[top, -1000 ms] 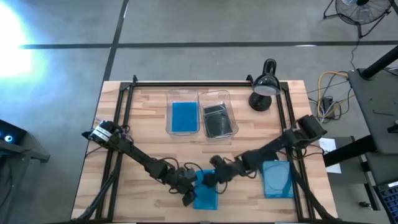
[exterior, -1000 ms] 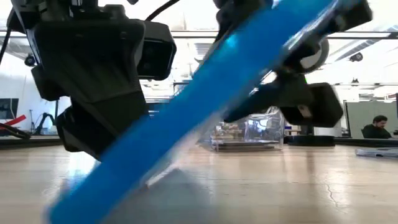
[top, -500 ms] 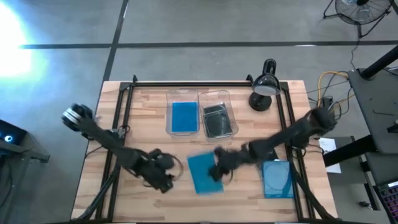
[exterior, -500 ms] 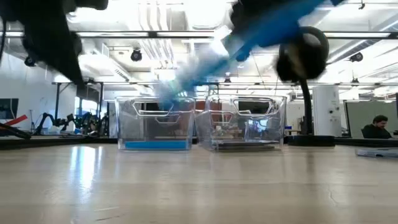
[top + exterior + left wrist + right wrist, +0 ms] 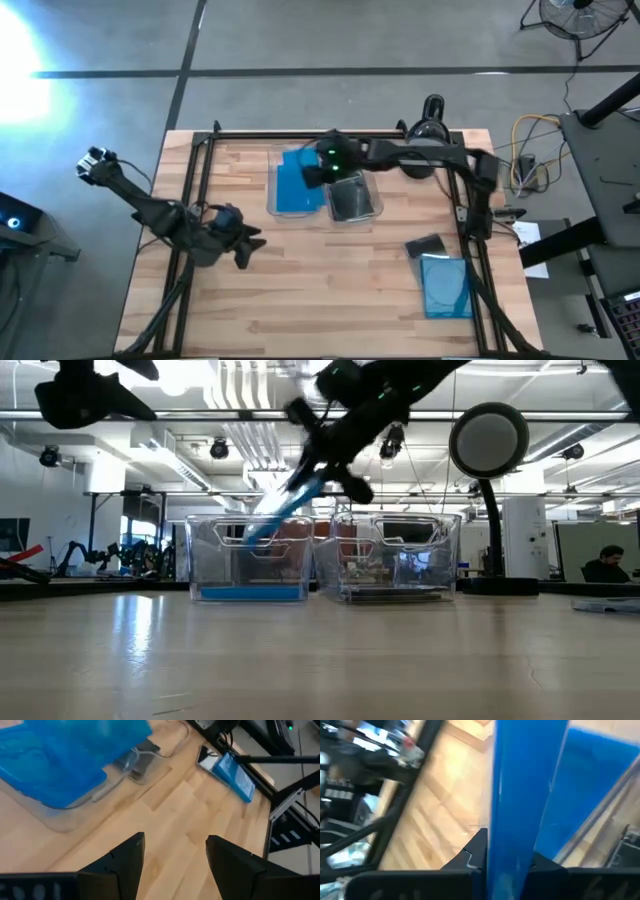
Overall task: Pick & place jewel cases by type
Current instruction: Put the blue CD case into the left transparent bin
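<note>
A translucent blue jewel case (image 5: 299, 165) hangs tilted over the left clear bin (image 5: 273, 205), with my right gripper (image 5: 323, 166) shut on it. That bin holds another blue case (image 5: 296, 193) lying flat. The right bin (image 5: 372, 172) holds dark cases (image 5: 350, 197). One blue case (image 5: 445, 285) and one dark case (image 5: 425, 245) lie flat on the table's right side. My left gripper (image 5: 172, 855) stands open above the table's left part (image 5: 240, 245), with nothing between its fingers. My right gripper pinches the blue case between its two fingers at one edge (image 5: 512, 847), its upper one in the low view. The case is lifted clear and slants down from the fingers (image 5: 330, 460). Its lower end (image 5: 255, 532) shows behind the left bin's clear wall.
A black desk lamp (image 5: 428, 140) stands at the far right of the table. Black frame rails (image 5: 200, 170) run along the table's left, right and far sides. Bare wood (image 5: 320, 290) lies across the near middle. A person sits far off in the room (image 5: 603, 565).
My right gripper has lifted the blue case off the table's near middle and carried it up and toward the far edge, over the left bin. The case, then propped on the table, now hangs clear. My left gripper has drawn back toward the left edge.
</note>
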